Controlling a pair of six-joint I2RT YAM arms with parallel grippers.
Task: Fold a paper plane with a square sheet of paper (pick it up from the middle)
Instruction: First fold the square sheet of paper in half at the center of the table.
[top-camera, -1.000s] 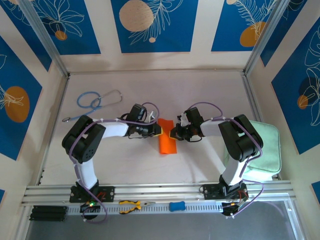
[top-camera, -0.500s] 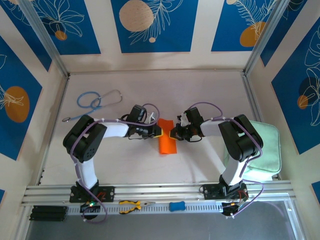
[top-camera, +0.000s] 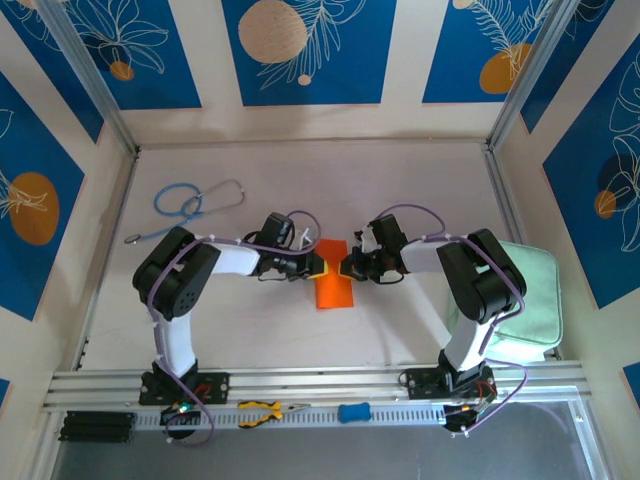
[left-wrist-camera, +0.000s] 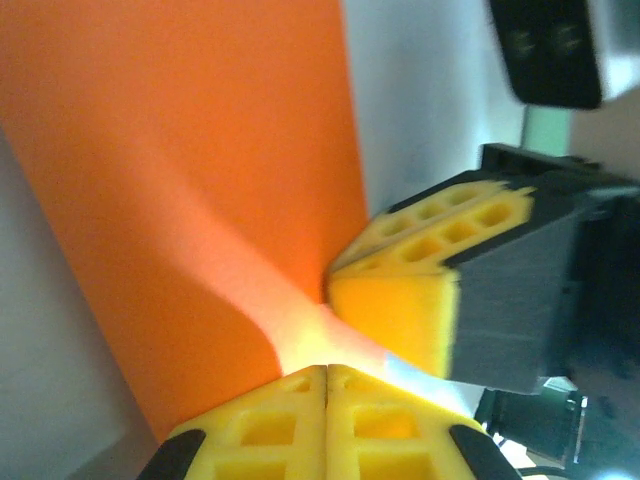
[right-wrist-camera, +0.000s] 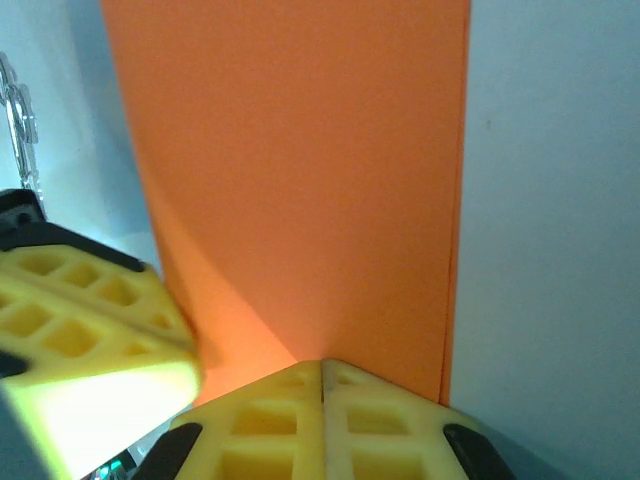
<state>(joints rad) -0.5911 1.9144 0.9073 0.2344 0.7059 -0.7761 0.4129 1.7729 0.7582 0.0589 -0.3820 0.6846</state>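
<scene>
The square sheet of paper (top-camera: 335, 290) lies as a narrow, folded bright orange strip on the table between the two arms. My left gripper (top-camera: 318, 266) is shut, and its tips rest on the strip's upper left edge. My right gripper (top-camera: 346, 267) is also shut and meets the strip from the right, close to the left one. In the left wrist view, the paper (left-wrist-camera: 180, 170) spreads out beyond my shut left gripper (left-wrist-camera: 327, 370), with the right gripper's yellow fingers (left-wrist-camera: 420, 300) beside it. In the right wrist view, my shut right gripper (right-wrist-camera: 322, 365) sits on the paper (right-wrist-camera: 300, 170).
A blue stethoscope (top-camera: 195, 200) lies at the back left. A pale green pad (top-camera: 525, 300) sits at the right wall behind the right arm. Yellow-handled pliers (top-camera: 262, 410) and a small blue item (top-camera: 353, 412) rest on the front rail.
The left arm's elbow has shifted slightly right and its gripper has pressed in closer. The orange strip now lies a little straighter. The right arm has hardly moved.
</scene>
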